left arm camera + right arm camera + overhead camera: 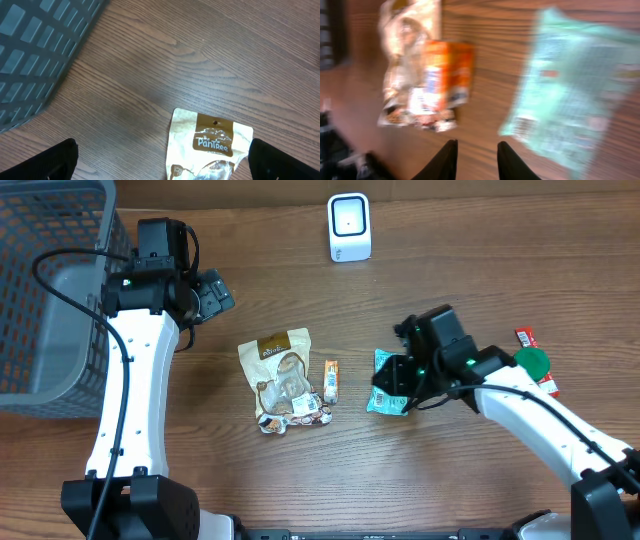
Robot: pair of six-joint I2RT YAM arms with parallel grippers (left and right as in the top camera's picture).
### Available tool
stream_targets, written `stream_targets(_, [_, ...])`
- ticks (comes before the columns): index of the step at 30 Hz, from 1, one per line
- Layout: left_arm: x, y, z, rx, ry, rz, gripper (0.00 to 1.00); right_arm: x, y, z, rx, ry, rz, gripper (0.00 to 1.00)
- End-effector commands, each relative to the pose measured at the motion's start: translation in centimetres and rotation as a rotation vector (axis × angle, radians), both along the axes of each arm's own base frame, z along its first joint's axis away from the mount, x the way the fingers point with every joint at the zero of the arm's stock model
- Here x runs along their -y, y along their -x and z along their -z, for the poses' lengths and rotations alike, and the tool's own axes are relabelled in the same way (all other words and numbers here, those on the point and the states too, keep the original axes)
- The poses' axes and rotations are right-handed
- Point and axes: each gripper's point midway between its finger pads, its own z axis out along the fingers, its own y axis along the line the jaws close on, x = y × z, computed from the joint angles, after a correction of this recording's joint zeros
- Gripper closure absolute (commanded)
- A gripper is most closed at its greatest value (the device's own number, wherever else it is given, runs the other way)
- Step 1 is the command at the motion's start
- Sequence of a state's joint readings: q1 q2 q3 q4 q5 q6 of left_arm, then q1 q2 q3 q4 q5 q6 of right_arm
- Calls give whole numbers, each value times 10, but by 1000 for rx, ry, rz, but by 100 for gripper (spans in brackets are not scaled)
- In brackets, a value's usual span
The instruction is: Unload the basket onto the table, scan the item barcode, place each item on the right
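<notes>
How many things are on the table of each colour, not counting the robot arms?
Grey basket: 1
White scanner: 1
Cream-brown pouch: 1
Orange bar: 1
Teal packet: 1
Red packet: 1
Green round thing: 1
Total: 7

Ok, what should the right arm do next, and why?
Probably lower the right gripper onto the teal packet. Its fingers stand slightly apart, the packet lies flat beneath them, unheld, and the scanner stands far off.
</notes>
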State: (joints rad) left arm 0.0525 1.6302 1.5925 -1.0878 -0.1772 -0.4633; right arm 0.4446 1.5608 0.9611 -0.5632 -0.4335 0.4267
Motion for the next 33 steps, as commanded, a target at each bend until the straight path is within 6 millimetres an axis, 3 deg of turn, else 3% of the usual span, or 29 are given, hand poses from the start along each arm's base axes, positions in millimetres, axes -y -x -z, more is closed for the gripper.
stream_targets(1, [-2,1,-9,22,-15,-2,1,31,-16,5,44,101,52,64])
stream_targets(7, [-1,0,-9,27,-9,-6,0,56,-16,12,18,155,82,60])
stream_targets(10, [1,-14,-16,97,21,-24,0,67,-16,16,11,204,108,58])
stream_targets(15, [3,-20,-19,123,28,-20,0,71,-14,18,0,227,113,55])
stream_targets(18, [16,-24,-19,135,89,31,2,73,-13,19,-2,238,116,54])
stream_targets(20, [36,-16,-13,95,187,97,17,73,-13,19,-1,238,116,54])
stream_targets(21, [49,-13,-10,80,247,130,31,73,-13,19,-1,238,117,54])
stream_targets(24, [83,-2,-2,27,343,234,93,75,-14,20,3,250,121,53])
stream_targets(33, [172,35,36,-115,347,473,96,88,-15,23,-2,297,149,46])
